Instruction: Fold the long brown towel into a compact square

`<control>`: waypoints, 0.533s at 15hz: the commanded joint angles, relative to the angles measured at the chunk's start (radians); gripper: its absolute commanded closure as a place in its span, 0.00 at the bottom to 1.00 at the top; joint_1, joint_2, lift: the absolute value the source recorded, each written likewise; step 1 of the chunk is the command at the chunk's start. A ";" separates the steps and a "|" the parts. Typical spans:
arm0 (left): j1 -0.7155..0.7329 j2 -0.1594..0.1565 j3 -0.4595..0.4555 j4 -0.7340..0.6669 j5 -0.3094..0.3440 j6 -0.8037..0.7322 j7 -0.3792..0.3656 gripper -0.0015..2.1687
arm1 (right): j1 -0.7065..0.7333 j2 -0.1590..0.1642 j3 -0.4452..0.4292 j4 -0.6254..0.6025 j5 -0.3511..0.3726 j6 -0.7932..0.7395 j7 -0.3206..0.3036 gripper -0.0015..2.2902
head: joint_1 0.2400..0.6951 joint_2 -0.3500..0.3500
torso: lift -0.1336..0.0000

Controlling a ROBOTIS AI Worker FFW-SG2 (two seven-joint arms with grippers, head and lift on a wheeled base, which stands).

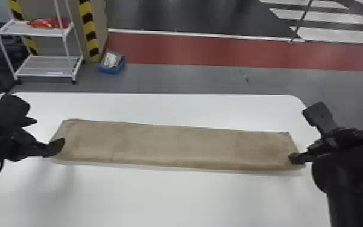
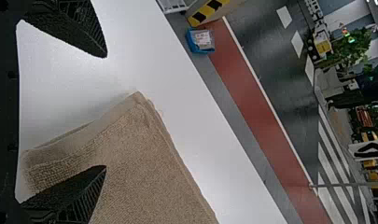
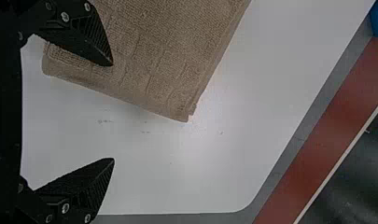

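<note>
Presently, the towel [image 1: 175, 146] lies on the white table [image 1: 172, 199] in a long, flat strip running left to right, with its layers showing at the ends. Its near edge looks rounded, and the right end dips slightly nearer than the left.

At its left end is the left gripper [image 1: 47, 132], its fingers spread wide with nothing between them; one finger is over the towel, the other over bare table. At the right end, the right gripper [image 1: 301, 135] is also wide apart and has hold of nothing. One of its fingers overlaps the towel near the near corner, while the other is out past the end. Whether either touches the cloth, I cannot tell.

Beyond the table, a blue bin [image 1: 109, 71] on the grey floor holds something whitish and grey, too small to make out. Left of it is a white rack [image 1: 30, 32] with red stuff [image 1: 48, 22] on its upper shelf. Behind the bin stands a yellow-and-black striped post [image 1: 89, 33], and a red band [image 1: 205, 49] crosses the floor.
</note>
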 commanded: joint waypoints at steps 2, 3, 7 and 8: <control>0.000 0.000 0.000 0.002 -0.001 0.000 0.000 0.01 | 0.000 0.001 0.000 -0.001 0.000 0.000 0.000 0.08 | 1.00 0.33 | 0.07; 0.000 0.000 -0.002 0.002 -0.001 0.000 0.000 0.01 | 0.000 0.001 0.000 -0.001 0.000 0.003 0.000 0.08 | 1.00 0.33 | 0.07; -0.005 0.001 -0.003 0.005 -0.001 0.000 0.002 0.02 | 0.002 0.000 0.000 -0.001 0.002 0.003 0.000 0.08 | 1.00 0.32 | 0.07; -0.008 0.001 -0.003 0.006 -0.001 0.000 0.000 0.02 | 0.000 -0.002 0.000 -0.001 0.002 0.003 0.000 0.08 | 1.00 0.32 | 0.07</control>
